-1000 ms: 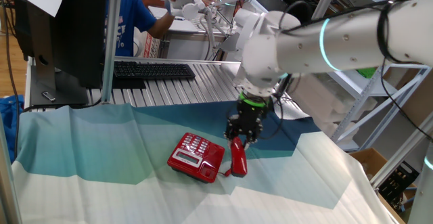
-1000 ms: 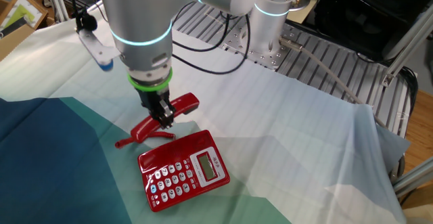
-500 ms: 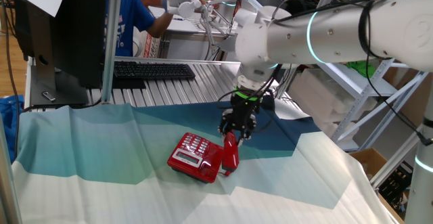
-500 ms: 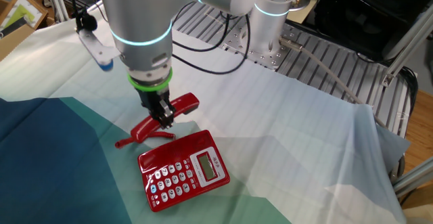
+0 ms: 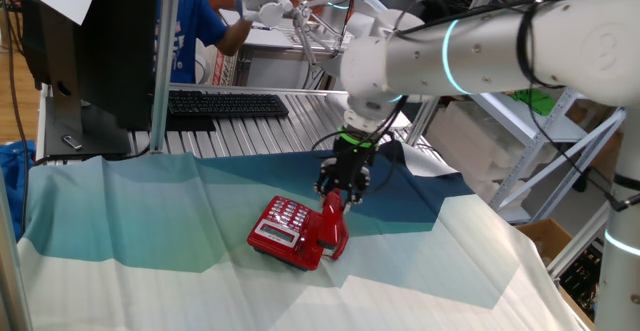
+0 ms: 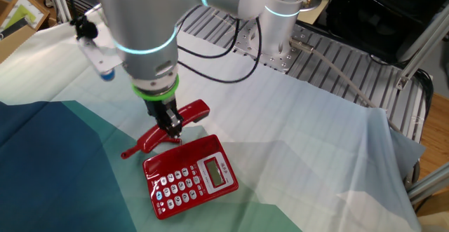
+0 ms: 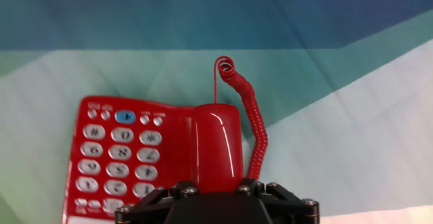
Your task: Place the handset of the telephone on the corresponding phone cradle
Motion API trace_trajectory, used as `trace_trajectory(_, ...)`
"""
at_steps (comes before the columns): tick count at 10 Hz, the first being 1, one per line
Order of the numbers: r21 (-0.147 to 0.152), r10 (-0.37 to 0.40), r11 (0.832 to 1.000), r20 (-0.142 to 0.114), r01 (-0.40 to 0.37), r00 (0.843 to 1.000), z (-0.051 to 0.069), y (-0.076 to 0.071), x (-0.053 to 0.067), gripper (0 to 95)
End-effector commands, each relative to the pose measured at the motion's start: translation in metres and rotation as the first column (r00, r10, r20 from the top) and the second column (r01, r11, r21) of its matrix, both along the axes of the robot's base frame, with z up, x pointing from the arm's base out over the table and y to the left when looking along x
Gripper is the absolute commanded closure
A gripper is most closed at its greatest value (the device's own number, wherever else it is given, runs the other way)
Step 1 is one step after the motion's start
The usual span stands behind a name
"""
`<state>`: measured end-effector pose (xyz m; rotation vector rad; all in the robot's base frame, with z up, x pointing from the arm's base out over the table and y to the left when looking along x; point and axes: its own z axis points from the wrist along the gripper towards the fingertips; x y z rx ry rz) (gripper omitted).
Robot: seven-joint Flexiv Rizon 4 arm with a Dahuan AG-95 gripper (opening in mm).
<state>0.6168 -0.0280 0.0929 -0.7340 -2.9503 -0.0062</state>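
One claw (image 6: 170, 123) is clamped around the middle of the handset (image 6: 168, 125), with the telephone (image 6: 188, 176) just below and beside it.

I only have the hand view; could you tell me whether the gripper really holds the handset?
Observer: Yes, the gripper is shut on the handset at its middle.
Operator: Is it seated on the telephone yet?
Observer: I cannot tell; from the other fixed view it runs along the far edge of the telephone, and any contact is hidden.
Operator: Is anything else close by?
Observer: Only a black keyboard, well behind on the metal table.
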Motion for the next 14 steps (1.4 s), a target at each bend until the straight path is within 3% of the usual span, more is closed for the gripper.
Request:
trace_trajectory(1, -0.046, 0.046, 0.998, -0.01, -0.046, 0.999, -0.001, 0.005, -0.003, 95.0)
trace_trajectory(4, -0.057, 0.005, 0.998, -0.012, -0.005, 1.0, -0.001, 0.015, -0.002, 95.0)
trace_trajectory(7, -0.038, -0.044, 0.998, -0.009, 0.044, 0.999, -0.003, 0.015, 0.001, 95.0)
trace_trajectory(11, -0.045, -0.132, 0.99, -0.008, 0.131, 0.991, -0.005, 0.016, 0.003, 95.0)
trace_trajectory(14, -0.046, -0.133, 0.99, -0.007, 0.132, 0.991, -0.011, 0.016, 0.006, 95.0)
